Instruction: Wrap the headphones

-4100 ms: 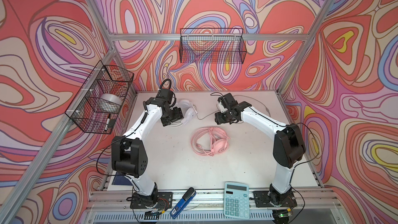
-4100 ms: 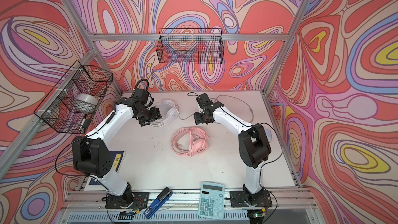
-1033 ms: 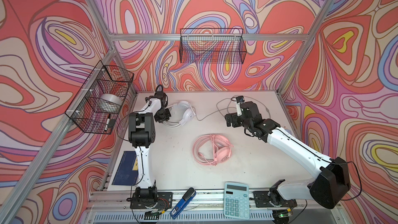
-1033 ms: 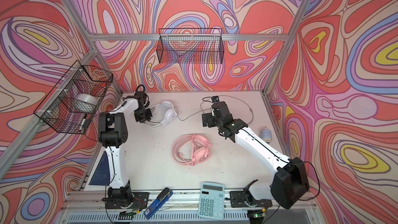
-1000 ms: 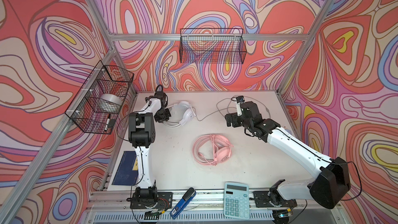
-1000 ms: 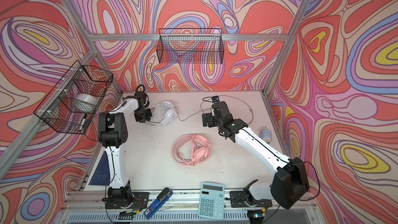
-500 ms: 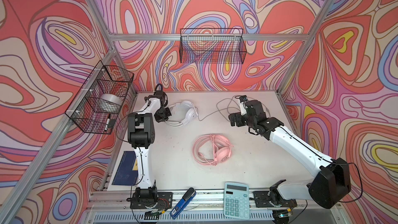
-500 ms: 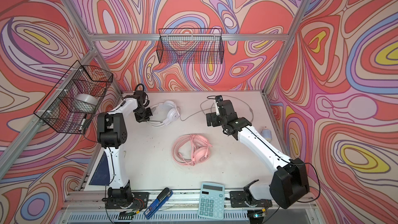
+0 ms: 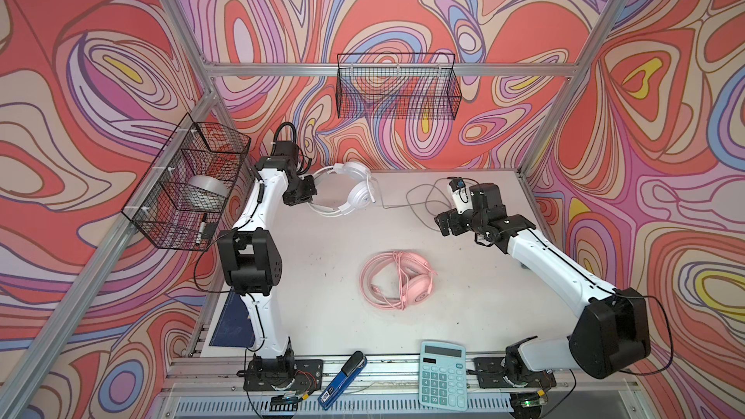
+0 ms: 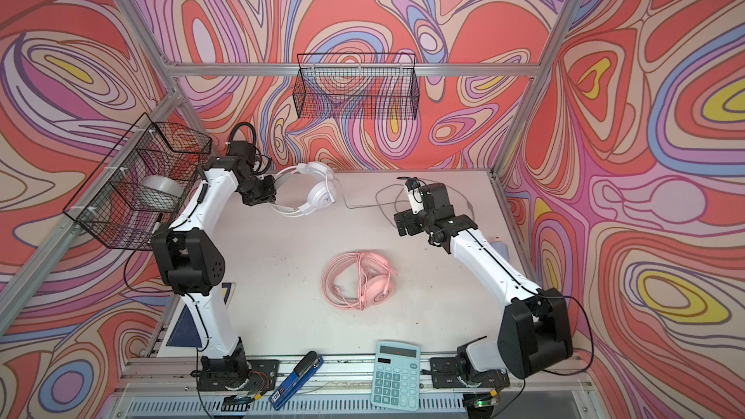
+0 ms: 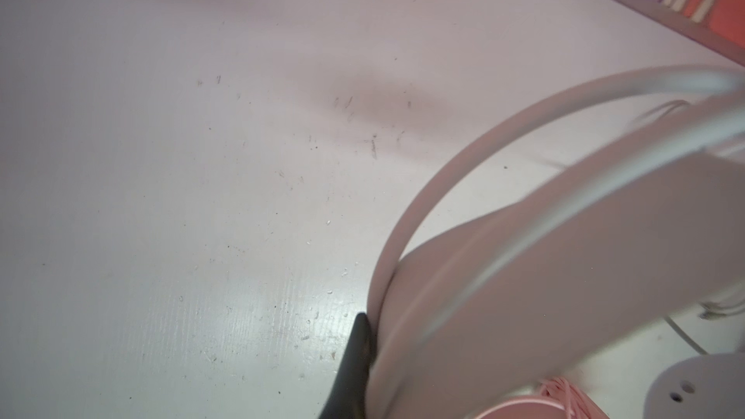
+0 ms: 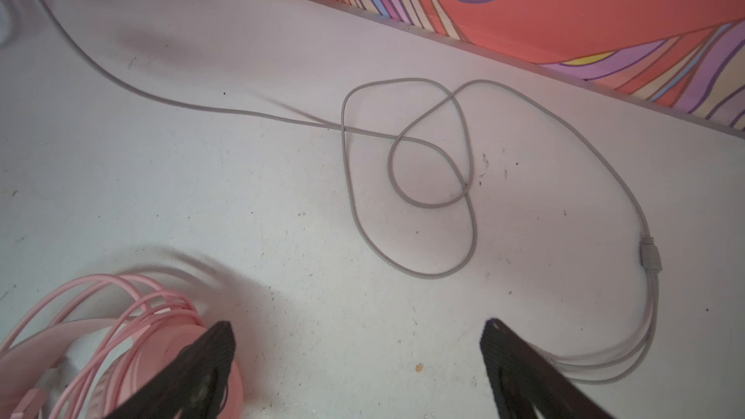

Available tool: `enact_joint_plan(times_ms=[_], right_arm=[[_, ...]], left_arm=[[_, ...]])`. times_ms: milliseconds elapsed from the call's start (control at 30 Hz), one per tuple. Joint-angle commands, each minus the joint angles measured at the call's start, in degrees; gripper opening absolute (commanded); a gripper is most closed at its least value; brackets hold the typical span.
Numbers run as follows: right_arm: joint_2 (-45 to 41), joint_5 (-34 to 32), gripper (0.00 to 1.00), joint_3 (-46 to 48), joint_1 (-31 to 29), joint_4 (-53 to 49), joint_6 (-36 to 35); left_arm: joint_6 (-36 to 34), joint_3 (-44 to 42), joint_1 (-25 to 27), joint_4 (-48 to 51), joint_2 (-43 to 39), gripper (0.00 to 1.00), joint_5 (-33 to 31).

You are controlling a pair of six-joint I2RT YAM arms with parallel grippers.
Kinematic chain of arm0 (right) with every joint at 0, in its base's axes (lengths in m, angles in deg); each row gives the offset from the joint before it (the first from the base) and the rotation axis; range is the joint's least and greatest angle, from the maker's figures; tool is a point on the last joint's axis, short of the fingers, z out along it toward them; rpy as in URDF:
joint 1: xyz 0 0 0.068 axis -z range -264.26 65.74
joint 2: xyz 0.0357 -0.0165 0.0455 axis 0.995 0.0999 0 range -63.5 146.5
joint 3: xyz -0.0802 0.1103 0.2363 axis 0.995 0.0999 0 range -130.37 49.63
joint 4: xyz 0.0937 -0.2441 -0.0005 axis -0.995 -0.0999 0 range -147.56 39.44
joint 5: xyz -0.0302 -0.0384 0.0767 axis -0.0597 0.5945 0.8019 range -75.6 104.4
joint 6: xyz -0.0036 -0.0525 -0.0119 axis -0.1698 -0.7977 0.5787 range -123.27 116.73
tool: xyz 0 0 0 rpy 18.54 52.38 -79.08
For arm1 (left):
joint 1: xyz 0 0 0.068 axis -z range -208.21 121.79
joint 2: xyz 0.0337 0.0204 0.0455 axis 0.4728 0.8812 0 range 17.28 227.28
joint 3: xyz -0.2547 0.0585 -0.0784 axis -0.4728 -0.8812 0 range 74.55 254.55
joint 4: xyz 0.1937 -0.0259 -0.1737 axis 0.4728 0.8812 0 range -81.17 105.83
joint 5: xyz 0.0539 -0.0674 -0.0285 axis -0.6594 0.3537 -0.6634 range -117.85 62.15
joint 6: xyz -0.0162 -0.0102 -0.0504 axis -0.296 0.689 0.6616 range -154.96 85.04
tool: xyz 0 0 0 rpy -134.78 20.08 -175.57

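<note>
White headset (image 9: 356, 191): back-left corner of surface (image 9: 322, 276), headband clamped in closed left pincer (image 9: 309, 194). Grey cord (image 12: 407, 199): loose loops toward back-right. Pink headset (image 9: 399, 284): mid-surface, cord coiled round it. Right pincer (image 12: 358, 328): spread wide, holding nothing, near grey cord.

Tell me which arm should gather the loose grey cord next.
Right. The right gripper, open, hangs close by the grey cord loops, while the left gripper is shut on the white headset band.
</note>
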State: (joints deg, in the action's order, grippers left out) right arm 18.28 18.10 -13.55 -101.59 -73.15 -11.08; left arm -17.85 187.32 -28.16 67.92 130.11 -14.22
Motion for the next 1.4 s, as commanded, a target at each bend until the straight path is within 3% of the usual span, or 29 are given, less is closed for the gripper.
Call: enact_joint_plan(times_ms=[0,133,267,500,667,833,933,1367], right_arm=[[0.7,1.7,0.98,3.2,0.1,6.2,-7.9],[0.6,7.0,0.98,8.8,0.1,14.4,-17.8],[3.3,8.9,0.98,9.3,0.1,16.2,-25.2],[9.9,15.8,0.96,7.2,0.1,20.3,-32.3],[15.7,17.0,0.93,4.2,0.9,25.0,-32.4],[18.7,24.0,0.91,2.9,3.9,30.1,-32.0],[22.1,27.7,0.9,0.5,4.2,29.2,-35.4],[36.9,35.9,0.76,-16.2,4.7,22.8,-35.8]], left_arm=[[-2.3,3.3,-0.1,3.6,-4.3,0.0,7.6],[-3.2,5.0,-0.1,5.3,-6.9,0.0,8.8],[-4.0,7.3,-0.1,7.5,-8.8,0.0,9.8],[-3.1,9.3,-0.1,8.1,-11.0,0.0,12.0],[-2.7,10.4,-0.1,9.1,-10.8,0.0,12.0],[-2.9,11.4,-0.1,9.9,-11.0,0.0,13.1],[-3.0,11.9,0.0,10.6,-11.0,0.0,12.9],[-2.7,11.6,-0.1,11.5,-11.7,0.0,11.9]])
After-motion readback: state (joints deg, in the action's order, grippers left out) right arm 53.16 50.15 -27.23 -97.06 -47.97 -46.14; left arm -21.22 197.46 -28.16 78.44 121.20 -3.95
